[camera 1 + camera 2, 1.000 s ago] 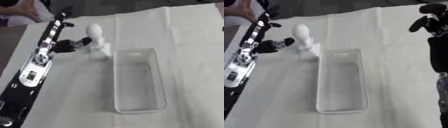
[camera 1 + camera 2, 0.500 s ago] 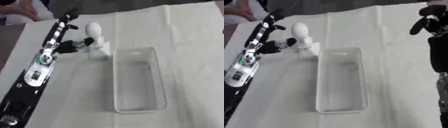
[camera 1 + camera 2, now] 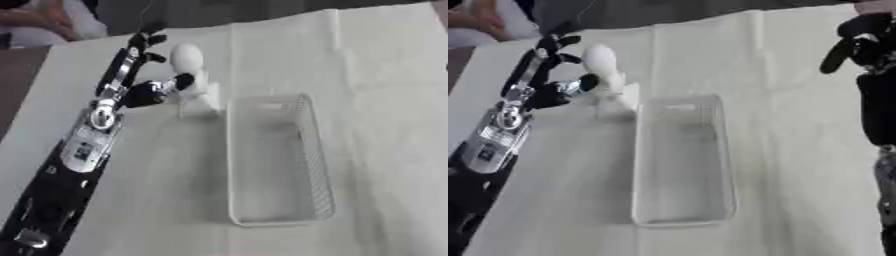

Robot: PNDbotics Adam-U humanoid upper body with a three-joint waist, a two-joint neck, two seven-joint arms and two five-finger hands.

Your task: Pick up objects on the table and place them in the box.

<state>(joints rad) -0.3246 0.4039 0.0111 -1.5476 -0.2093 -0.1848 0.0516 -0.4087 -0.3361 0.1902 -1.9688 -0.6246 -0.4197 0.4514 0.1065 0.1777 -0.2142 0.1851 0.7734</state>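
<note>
A white object (image 3: 194,75) with a rounded top stands just beyond the far left corner of the white wire box (image 3: 317,165), the robot's left hand (image 3: 157,91) against its side, thumb and fingers spread open, not yet closed round it. The pick-up looks underway; next comes the grip, then a lift over the box's far wall. The right hand (image 3: 859,42) hangs curled, well right of the box.
</note>
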